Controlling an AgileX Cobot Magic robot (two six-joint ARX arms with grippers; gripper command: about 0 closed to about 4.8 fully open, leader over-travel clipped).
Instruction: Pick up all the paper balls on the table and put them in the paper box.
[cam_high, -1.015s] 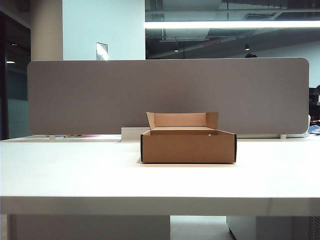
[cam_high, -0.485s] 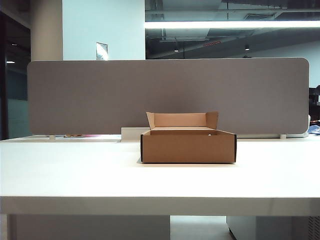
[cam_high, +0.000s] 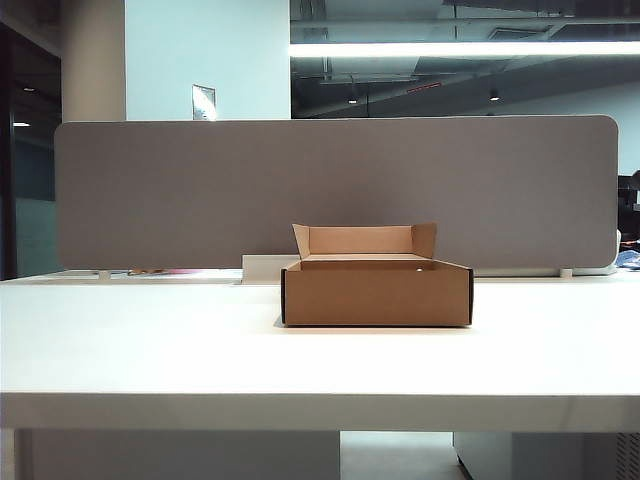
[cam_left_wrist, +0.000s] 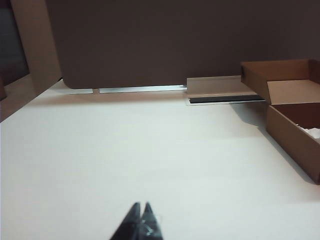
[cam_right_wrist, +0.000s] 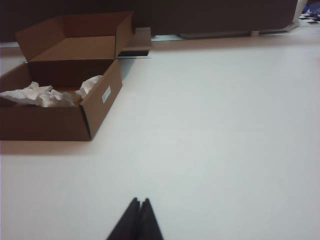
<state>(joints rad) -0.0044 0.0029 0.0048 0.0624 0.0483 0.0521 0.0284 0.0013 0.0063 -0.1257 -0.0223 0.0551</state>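
Note:
The brown paper box (cam_high: 376, 293) stands in the middle of the white table (cam_high: 150, 345), its flap upright at the back. Crumpled white paper balls (cam_right_wrist: 47, 94) lie inside the paper box (cam_right_wrist: 55, 120) in the right wrist view; a bit of white paper (cam_left_wrist: 312, 133) shows over the box wall (cam_left_wrist: 292, 142) in the left wrist view. My left gripper (cam_left_wrist: 141, 205) is shut and empty above bare tabletop, well away from the box. My right gripper (cam_right_wrist: 139, 201) is likewise shut and empty over bare table on the box's other side. Neither arm shows in the exterior view.
A grey fabric divider panel (cam_high: 330, 190) runs along the table's far side. A low white block (cam_high: 262, 268) sits just behind the box, at its left in the exterior view. The table's front edge (cam_high: 320, 410) is near the camera.

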